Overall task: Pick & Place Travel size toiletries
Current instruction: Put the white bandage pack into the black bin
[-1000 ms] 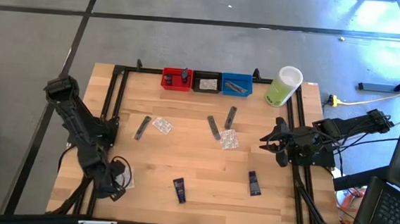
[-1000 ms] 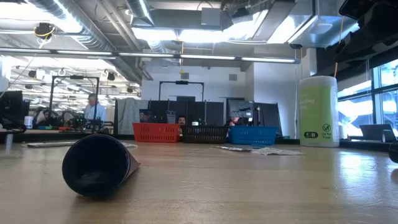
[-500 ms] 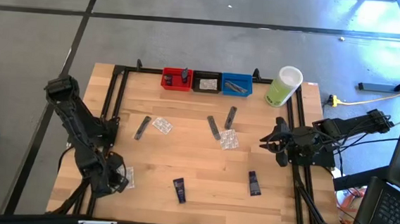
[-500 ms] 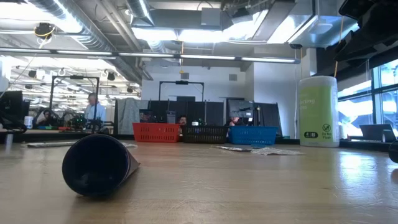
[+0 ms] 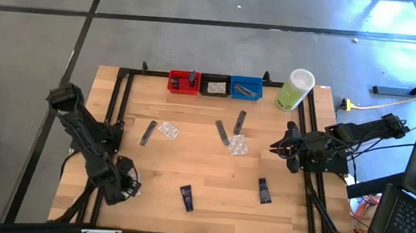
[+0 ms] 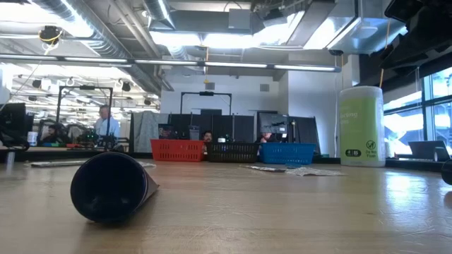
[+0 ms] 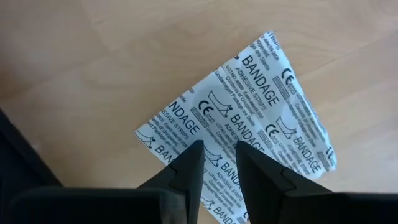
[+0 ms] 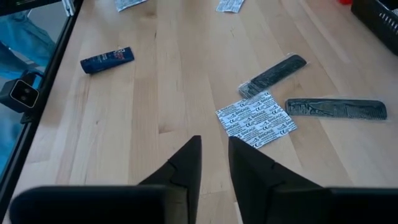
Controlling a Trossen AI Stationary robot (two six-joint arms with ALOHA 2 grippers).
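- The left gripper (image 7: 214,163) points down at a white bandage packet (image 7: 249,124) lying flat on the wooden worktop (image 5: 204,175). Its two dark fingers (image 7: 186,171) stand a narrow gap apart over the packet's edge, and whether they pinch it cannot be told.
- In the high view this gripper (image 5: 123,189) sits far from the red bin (image 5: 183,82), at the worktop's near left corner.
- The right gripper (image 5: 281,147) hovers at the worktop's right edge, off to the right of and nearer than the red bin. Its fingers (image 8: 186,163) are narrowly parted and hold nothing.
- Ahead of the right gripper lies a second bandage packet (image 5: 238,145), with two slim dark grey wrapped combs just beside it.
- Nearer the red bin, on the left, lie a third wrapped comb and another bandage packet (image 5: 168,130).
- Two navy mini tubes (image 5: 186,197) lie well away from the red bin, near the worktop's front edge; the other one (image 5: 264,190) is to the right.
- The red bin stands at the far edge, touching a black bin (image 5: 214,85) and then a blue bin (image 5: 247,88).
- A pale-green container (image 5: 295,89) with a white lid stands upright past the blue bin.
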